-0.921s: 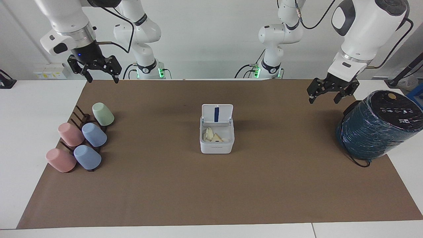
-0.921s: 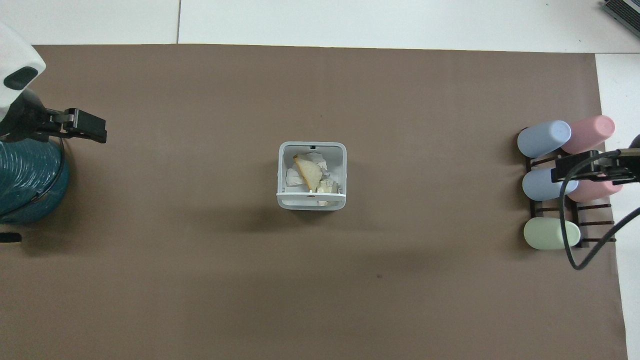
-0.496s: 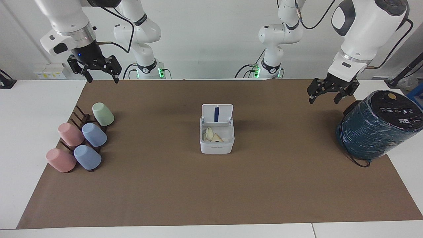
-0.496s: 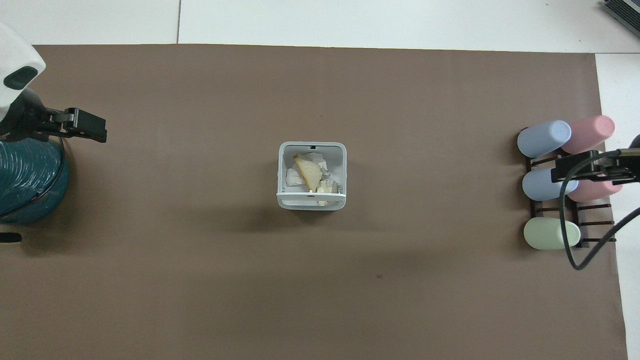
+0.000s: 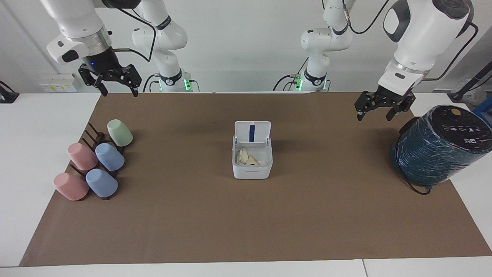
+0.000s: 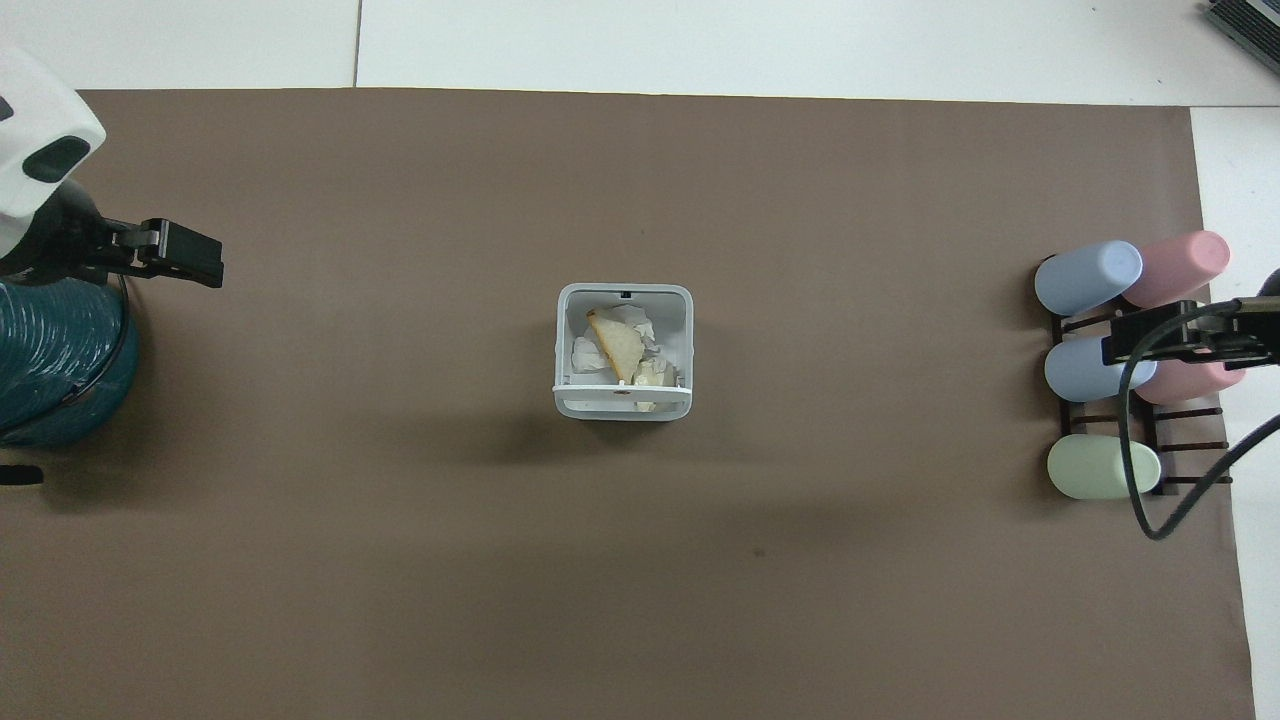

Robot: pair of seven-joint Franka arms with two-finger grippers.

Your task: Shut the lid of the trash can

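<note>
Two grippers are mine, and both hang in the air with fingers spread, holding nothing. My left gripper (image 5: pixel 375 112) is over the mat (image 5: pixel 246 231) beside the teal film-wrapped cylinder. My right gripper (image 5: pixel 115 81) waits over the mat's edge by the cups (image 5: pixel 94 165).

The can (image 5: pixel 252 161) sits mid-mat, well apart from both. In the facing view its lid (image 5: pixel 252 132) stands up at 12 o'clock, blue stripe showing, scraps inside.

I think the left gripper should go. It should come above the lid's top edge and tip it toward 6 o'clock, slowly, so the light can does not slide.

Bare mat lies all around the can. The cylinder is the only thing close to my left arm.
</note>
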